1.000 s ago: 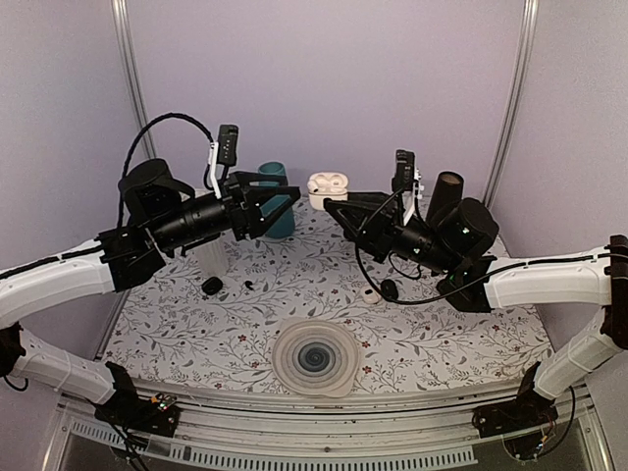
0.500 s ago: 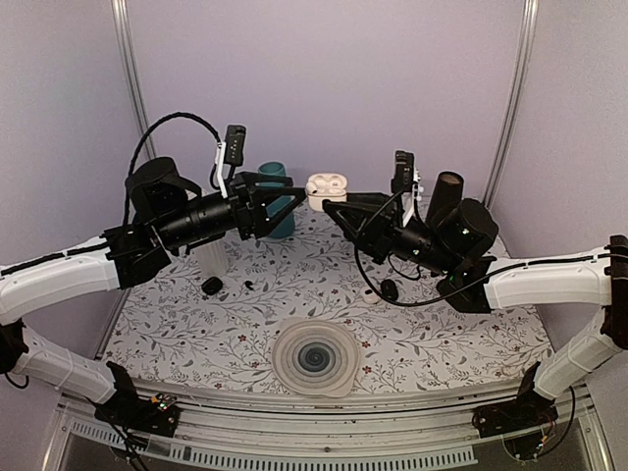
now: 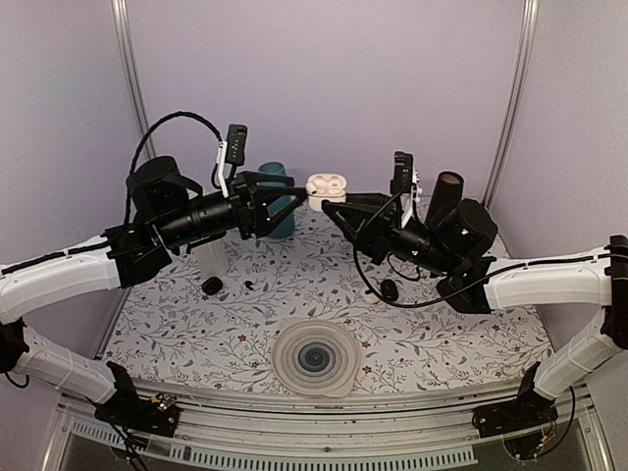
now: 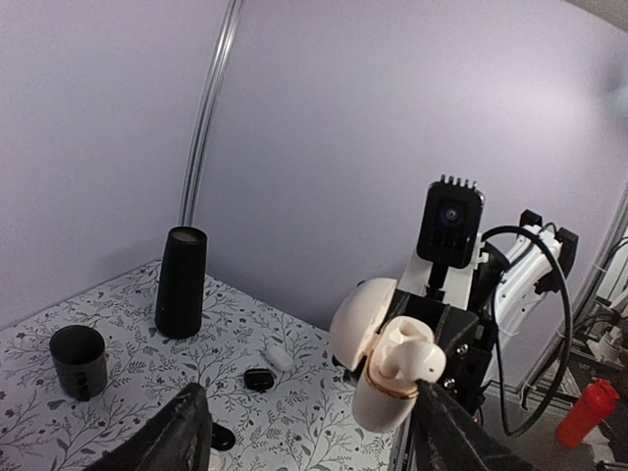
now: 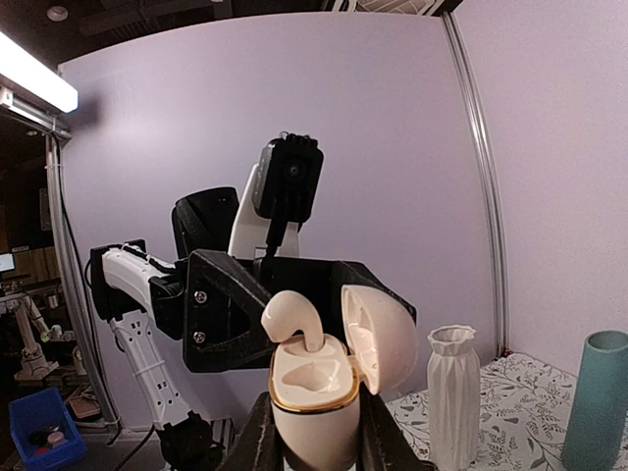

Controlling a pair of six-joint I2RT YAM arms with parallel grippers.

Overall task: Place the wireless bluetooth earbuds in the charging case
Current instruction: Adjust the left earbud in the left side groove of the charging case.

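Low in the top view a spiral-patterned disc (image 3: pixel 315 358) lies on the flowered table (image 3: pixel 471 339), with a black oval case (image 3: pixel 212 286) further in at the left.

Above mid-table the two arms meet. The right gripper (image 5: pixel 316 432) clamps the body of the white charging case (image 5: pixel 312 388) between its fingers, upright in the air at centre frame, with the lid swung open to the back. One earbud (image 5: pixel 292 319) stands in a socket, stem down and head above the gold rim, so it looks not quite seated. The left gripper (image 3: pixel 290 201) faces the case with its jaws spread wide and holding nothing.

Seating the bud probably calls for a light push straight down the socket's line while the right arm keeps the case level. A sideways nudge could tip the bud out.

A small white piece (image 4: pixel 278 357) on the table may be the second bud. Farthest back are a teal cup (image 3: pixel 273 173) and a black cylinder (image 3: pixel 446 191).
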